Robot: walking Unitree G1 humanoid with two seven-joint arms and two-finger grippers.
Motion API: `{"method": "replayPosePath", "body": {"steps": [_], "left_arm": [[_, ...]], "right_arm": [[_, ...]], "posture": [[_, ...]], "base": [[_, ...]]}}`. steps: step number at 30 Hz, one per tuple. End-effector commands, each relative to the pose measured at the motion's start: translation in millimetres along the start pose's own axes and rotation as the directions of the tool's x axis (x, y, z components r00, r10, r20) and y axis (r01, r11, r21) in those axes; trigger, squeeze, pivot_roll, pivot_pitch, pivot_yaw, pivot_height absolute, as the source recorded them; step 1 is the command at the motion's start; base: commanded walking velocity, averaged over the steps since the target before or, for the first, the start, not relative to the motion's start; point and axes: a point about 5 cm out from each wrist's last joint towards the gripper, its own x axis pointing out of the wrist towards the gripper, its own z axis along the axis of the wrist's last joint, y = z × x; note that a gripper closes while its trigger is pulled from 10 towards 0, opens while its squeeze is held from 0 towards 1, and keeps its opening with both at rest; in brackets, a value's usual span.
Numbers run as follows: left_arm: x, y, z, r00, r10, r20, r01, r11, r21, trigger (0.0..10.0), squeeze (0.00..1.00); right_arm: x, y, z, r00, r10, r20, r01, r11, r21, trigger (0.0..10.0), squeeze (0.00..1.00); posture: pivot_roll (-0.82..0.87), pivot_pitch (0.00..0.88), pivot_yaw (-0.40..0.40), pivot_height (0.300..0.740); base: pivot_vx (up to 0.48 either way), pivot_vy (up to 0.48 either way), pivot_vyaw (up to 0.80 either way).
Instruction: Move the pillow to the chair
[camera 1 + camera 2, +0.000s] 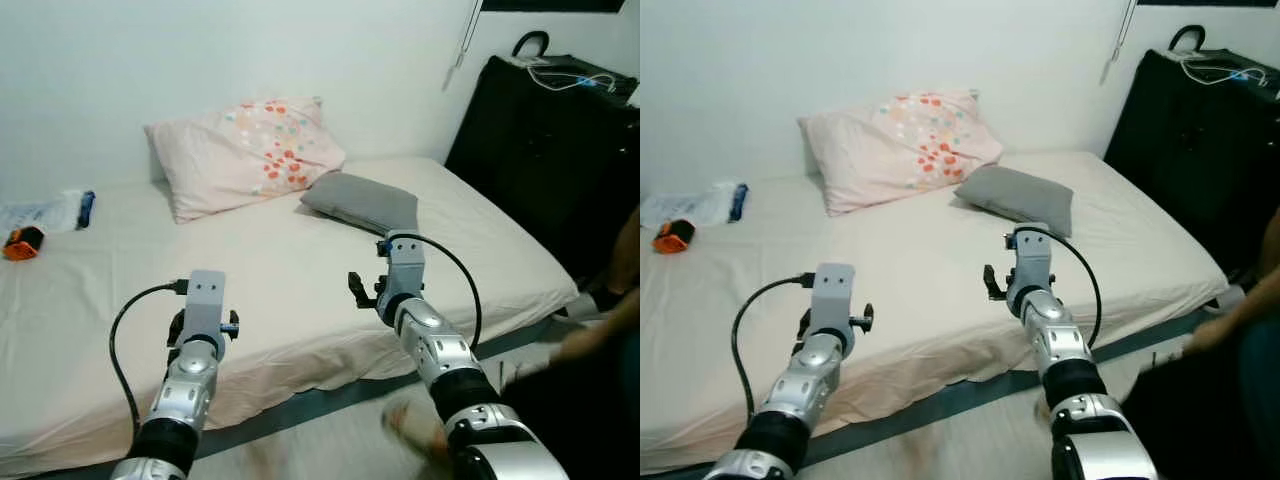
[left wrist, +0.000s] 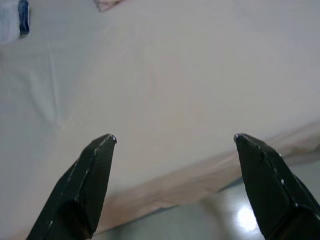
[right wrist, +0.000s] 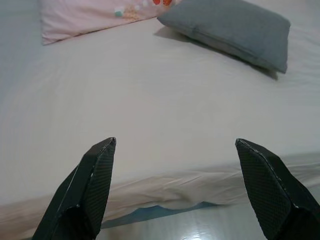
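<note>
Fingers [image 3: 97,185] of right gripper [image 3: 175,145] and left gripper [image 2: 172,140] are spread over the bed [image 1: 300,280] edge; grey pillow [image 1: 362,201] seen at 12 o'clock of right gripper.

Matt grey cloth pillow [image 1: 364,201] on smooth cloth sheet [image 1: 280,270]; glossy floor [image 3: 200,225].

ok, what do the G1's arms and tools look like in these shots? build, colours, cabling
Both arms are jointed silver metal segments with black bands, each ending in a boxy grey wrist block. A black cable loops from each block back along the forearm. The left tool and right tool each have two long black tapered fingers with a fine textured surface and pointed tips. No markings are legible.
</note>
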Motion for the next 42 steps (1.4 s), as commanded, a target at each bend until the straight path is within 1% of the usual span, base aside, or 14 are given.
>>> {"method": "replayPosePath", "body": {"steps": [1,6,10,11,12,13,19,23,26,27,30,36,39,42], "left_arm": [[1.5,1.4,0.5,1.000,-0.012,0.006,0.012,0.998,0.056,10.0,0.00],[1.0,3.3,1.8,1.000,-0.015,0.026,0.013,0.998,0.053,10.0,0.00],[-2.9,11.4,-1.9,0.996,0.059,0.069,-0.062,0.997,0.039,10.0,0.00],[-3.6,17.4,-3.8,0.991,0.105,0.087,-0.111,0.992,0.062,10.0,0.00],[-3.6,17.4,-3.8,0.991,0.105,0.087,-0.111,0.992,0.062,10.0,0.00],[-3.9,21.5,-5.1,0.986,0.134,0.099,-0.143,0.986,0.081,10.0,0.00],[-6.7,38.7,-14.7,0.961,0.257,0.102,-0.264,0.962,0.069,10.0,0.00],[-3.2,39.8,-20.1,0.972,0.228,0.053,-0.232,0.971,0.064,10.0,0.00],[-0.1,34.7,-9.8,0.981,0.174,0.084,-0.179,0.983,0.049,10.0,0.00],[1.2,29.7,-9.5,0.986,0.159,0.058,-0.159,0.987,0.001,10.0,0.00],[2.4,15.6,4.3,0.988,0.074,0.135,-0.084,0.994,0.073,10.0,0.00],[-0.5,0.8,-11.7,0.998,0.036,0.043,-0.037,0.999,0.030,10.0,0.00],[-4.4,-4.9,-19.6,1.000,-0.025,0.017,0.024,0.998,0.050,10.0,0.00],[-2.1,-5.1,-9.7,0.998,-0.044,0.053,0.039,0.996,0.084,10.0,0.00]], "right_arm": [[0.8,-2.4,0.5,1.000,-0.010,0.017,0.011,0.998,-0.061,10.0,0.00],[0.0,-8.2,-3.4,1.000,-0.023,0.015,0.024,0.995,-0.096,10.0,0.00],[-4.9,-17.4,-7.2,0.999,-0.028,0.027,0.032,0.987,-0.158,10.0,0.00],[-5.2,-16.3,-12.4,1.000,-0.018,0.003,0.018,0.964,-0.266,10.0,0.00],[-5.2,-16.3,-12.4,1.000,-0.018,0.003,0.018,0.964,-0.266,10.0,0.00],[-5.3,-15.2,-16.4,1.000,-0.012,-0.017,0.006,0.939,-0.344,10.0,0.00],[-5.9,-30.1,-16.2,0.995,-0.093,0.029,0.097,0.924,-0.371,10.0,0.00],[-4.3,-35.9,-11.9,0.984,-0.169,0.058,0.178,0.955,-0.238,10.0,0.00],[-3.5,-33.6,-17.5,0.982,-0.183,0.036,0.186,0.950,-0.252,10.0,0.00],[-4.1,-33.8,-21.1,0.983,-0.185,0.021,0.184,0.952,-0.244,10.0,0.00],[-3.2,-28.1,-22.2,0.989,-0.146,0.016,0.147,0.977,-0.151,10.0,0.00],[-2.6,-20.2,-28.7,0.995,-0.099,-0.007,0.097,0.988,-0.123,10.0,0.00],[-1.5,-6.8,-33.7,0.998,-0.058,-0.019,0.056,0.993,-0.101,10.0,0.00],[-0.4,0.8,-34.9,0.999,-0.023,-0.024,0.021,0.993,-0.113,10.0,0.00]], "posture": [[-0.07,0.000,-0.037,0.740],[-0.08,0.000,-0.039,0.740],[-0.07,0.000,-0.078,0.740],[-0.08,0.000,-0.065,0.740],[-0.08,0.000,-0.065,0.740],[-0.08,0.000,-0.065,0.740],[-0.08,0.000,-0.082,0.740],[-0.05,0.000,-0.095,0.740],[-0.07,0.000,-0.075,0.740],[-0.05,0.000,-0.093,0.740],[-0.03,0.000,-0.090,0.740],[-0.04,0.000,-0.093,0.740],[-0.04,0.000,-0.105,0.740],[-0.02,0.002,-0.097,0.740]], "base": [[0.000,0.000,0.00],[0.000,0.000,0.00],[0.000,0.000,0.00],[0.000,0.000,0.00],[0.000,0.000,0.00],[0.000,0.000,0.00],[0.000,0.000,0.00],[0.000,0.000,0.00],[0.000,0.000,0.00],[0.000,0.000,0.00],[0.000,0.000,0.00],[0.000,0.000,0.00],[0.000,0.000,0.00],[0.000,0.000,0.00]]}}
